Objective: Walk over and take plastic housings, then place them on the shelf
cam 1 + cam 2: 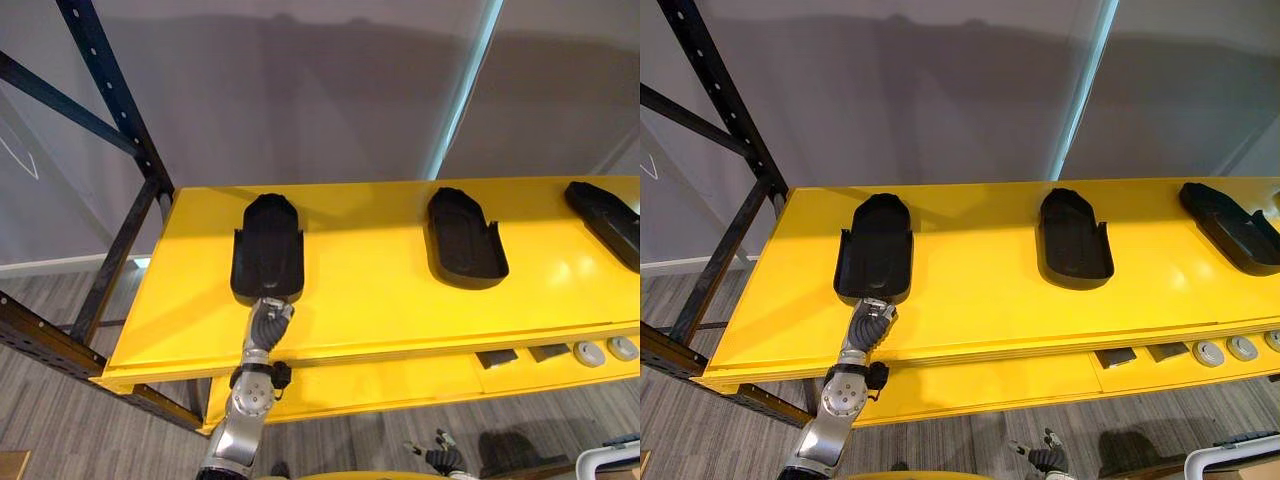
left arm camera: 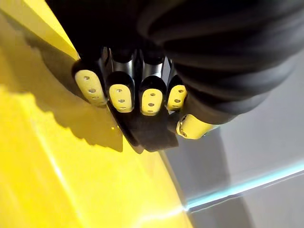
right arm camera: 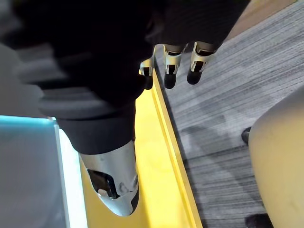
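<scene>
**Plastic housing [image 1: 267, 248] down on the yellow shelf [image 1: 380, 300], left hand [image 1: 268, 318] on it**

Left hand's fingers are curled round its near end. I'd say it's release time: make sure it's flat and well back from the edge, then pull straight off so it doesn't get dragged. Right hand [image 3: 170, 66] hangs loose and empty. Count: three housings, with the middle one [image 1: 465, 238] and the right-end one [image 1: 605, 220].
</scene>
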